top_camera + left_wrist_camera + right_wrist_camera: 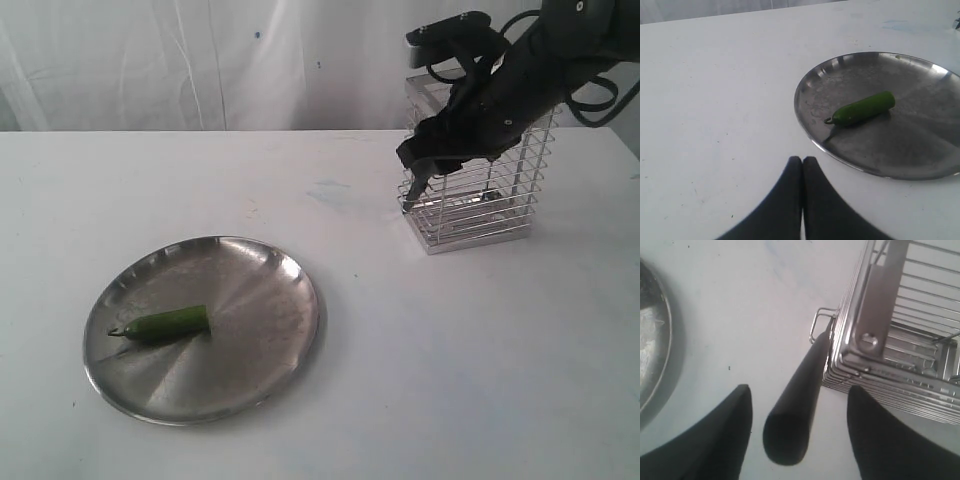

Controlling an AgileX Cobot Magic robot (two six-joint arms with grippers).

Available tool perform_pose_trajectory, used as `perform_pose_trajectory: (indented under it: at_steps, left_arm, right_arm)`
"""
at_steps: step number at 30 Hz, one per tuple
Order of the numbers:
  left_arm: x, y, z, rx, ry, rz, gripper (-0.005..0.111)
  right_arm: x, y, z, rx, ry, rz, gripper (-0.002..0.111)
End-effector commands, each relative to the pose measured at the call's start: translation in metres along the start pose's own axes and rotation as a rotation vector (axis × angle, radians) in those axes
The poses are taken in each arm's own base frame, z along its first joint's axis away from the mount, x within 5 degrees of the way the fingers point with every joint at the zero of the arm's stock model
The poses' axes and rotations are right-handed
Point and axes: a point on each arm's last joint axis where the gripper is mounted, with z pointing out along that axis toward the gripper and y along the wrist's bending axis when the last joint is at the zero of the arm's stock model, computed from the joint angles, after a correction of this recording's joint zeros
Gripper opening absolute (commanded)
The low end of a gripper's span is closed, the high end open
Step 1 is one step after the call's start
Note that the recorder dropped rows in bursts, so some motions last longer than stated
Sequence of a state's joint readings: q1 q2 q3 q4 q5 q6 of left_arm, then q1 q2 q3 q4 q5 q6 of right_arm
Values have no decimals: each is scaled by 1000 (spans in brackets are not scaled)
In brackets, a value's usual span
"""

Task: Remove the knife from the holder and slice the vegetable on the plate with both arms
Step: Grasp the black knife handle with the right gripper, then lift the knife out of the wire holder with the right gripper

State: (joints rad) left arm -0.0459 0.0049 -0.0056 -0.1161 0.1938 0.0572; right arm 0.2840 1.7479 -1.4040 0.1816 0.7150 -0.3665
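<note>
The green vegetable (170,323) (862,108) lies on the steel plate (255,300) (900,155) at the front left. The wire holder (480,205) (900,355) stands at the back right. The black knife (795,405) hangs in a small loop at the holder's outer corner, handle up, and shows dimly in the exterior view (413,188). My right gripper (420,165) (799,388) is over it, open, one finger on each side of the handle with gaps showing. My left gripper (802,159) is shut and empty over the table just off the plate's rim; the exterior view does not show it.
The white table ends at a white curtain behind. The plate's edge (655,340) shows in the right wrist view, well apart from the holder. Bare tabletop (400,330) lies between plate and holder.
</note>
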Motion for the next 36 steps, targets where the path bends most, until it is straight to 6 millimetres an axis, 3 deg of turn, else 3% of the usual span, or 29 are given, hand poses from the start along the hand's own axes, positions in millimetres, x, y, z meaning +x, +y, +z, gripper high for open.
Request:
perform_pose_trajectory:
  at_steps: [1,11,17,21,30,36]
  left_arm:
    - [2,0,0,-3,2,-13,0]
    - [2,0,0,-3,2,-13,0]
    - [2,0,0,-3,2,-13,0]
    - [2,0,0,-3,2,-13,0]
    - [2,0,0,-3,2,-13,0]
    - [2,0,0,-3,2,-13,0]
  right_arm:
    - [-6,1,-1,11,-50,2,53]
    - [-5,0,8,9,-36,4,46]
    - [-8,-1,7,17,-57,4,14]
    - [-8,-1,5,16,-58,3,9]
    - [-16,3,-34,15,-89,-7,2]
    - [-17,8,-72,8,-101,-21,0]
